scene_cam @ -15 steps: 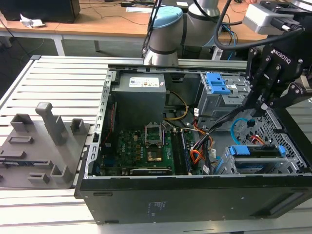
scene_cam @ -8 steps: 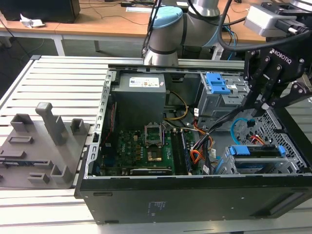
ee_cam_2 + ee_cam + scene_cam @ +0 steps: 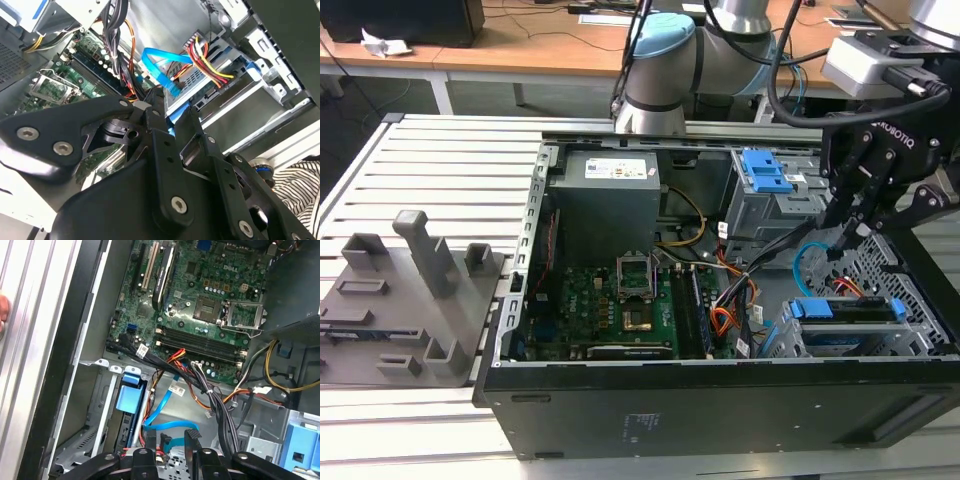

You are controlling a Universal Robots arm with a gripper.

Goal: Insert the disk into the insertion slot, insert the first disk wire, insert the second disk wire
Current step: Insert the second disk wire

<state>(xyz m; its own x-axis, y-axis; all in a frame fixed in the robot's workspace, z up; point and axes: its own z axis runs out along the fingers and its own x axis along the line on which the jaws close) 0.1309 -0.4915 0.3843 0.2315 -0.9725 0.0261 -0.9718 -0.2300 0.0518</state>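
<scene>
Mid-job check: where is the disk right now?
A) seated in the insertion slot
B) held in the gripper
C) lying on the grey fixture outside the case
A: the disk sits inside the insertion slot, and the gripper hovers above, near the second disk wire.

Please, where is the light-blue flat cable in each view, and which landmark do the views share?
Exterior view: the light-blue cable loops beside the gripper, toward the exterior view's right.
Second wrist view: it runs beside the red-and-yellow wires.
First wrist view: it lies between the disk and the black wires.
Shared landmark: the green motherboard.
</scene>
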